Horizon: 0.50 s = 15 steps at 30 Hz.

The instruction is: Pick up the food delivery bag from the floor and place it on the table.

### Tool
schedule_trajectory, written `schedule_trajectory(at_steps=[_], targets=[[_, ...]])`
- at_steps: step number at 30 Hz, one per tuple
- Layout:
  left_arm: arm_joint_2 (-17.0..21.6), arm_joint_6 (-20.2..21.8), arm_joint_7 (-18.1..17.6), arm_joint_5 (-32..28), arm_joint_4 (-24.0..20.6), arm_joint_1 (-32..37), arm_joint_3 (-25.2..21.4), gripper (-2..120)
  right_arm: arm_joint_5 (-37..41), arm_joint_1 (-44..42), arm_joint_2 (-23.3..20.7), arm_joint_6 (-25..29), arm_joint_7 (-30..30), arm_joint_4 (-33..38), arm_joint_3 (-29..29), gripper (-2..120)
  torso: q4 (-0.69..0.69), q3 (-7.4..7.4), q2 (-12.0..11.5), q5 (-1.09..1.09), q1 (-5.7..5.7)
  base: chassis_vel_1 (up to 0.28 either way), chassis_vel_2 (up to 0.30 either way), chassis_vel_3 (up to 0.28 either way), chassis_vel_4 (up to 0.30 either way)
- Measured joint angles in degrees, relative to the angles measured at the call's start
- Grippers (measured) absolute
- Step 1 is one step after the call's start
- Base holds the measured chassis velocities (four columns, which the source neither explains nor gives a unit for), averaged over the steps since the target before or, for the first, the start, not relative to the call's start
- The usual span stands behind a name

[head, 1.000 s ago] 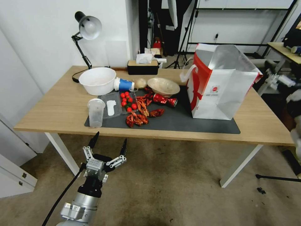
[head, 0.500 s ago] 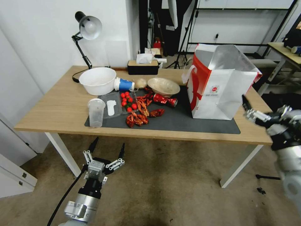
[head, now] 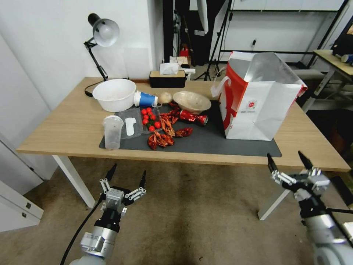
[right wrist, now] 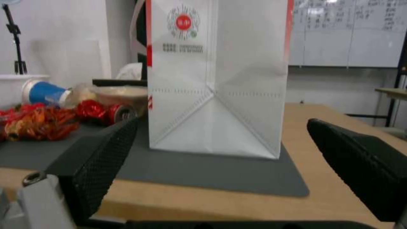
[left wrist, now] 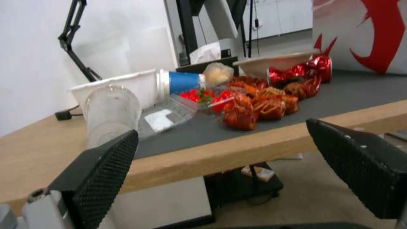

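The food delivery bag (head: 257,99) is seen standing upright on the table (head: 66,129), with its base resting on the right end of the dark grey mat (head: 220,141). Its mouth is open, so that the silver lining is exposed, and a white loop handle hangs over its red side panel. In the right wrist view the bag (right wrist: 216,79) is shown face on, with the round red logo near its top.

To the left of the bag, on the mat, a crushed red can (head: 193,117) and a pile of red crayfish (head: 165,132) are laid out. A beige bowl (head: 191,101), a clear tray of cherry tomatoes (head: 149,117), a tipped blue paper cup (head: 145,99), a clear plastic cup (head: 112,131) and a white bowl (head: 114,94) are also found there. A tissue box (head: 167,78) and a desk lamp (head: 101,36) are placed at the far edge.

The right gripper (head: 288,165) is held at the table's front edge, apart from the bag, with its fingers spread wide and nothing between them. The left gripper (head: 127,177) is held low before the table's left part, likewise spread wide and empty.
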Motion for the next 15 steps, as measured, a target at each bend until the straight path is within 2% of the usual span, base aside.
schedule_trajectory(at_steps=[15], targets=[[-0.55, -1.63, -1.15, -0.09, 3.2, -1.39, -0.2, 99, -3.71, -0.46, 4.77, 4.44, 1.42, -4.59, -2.01, 100, 0.0, 0.0, 0.0, 0.0, 0.0, 0.0, 0.0, 0.0, 0.0]])
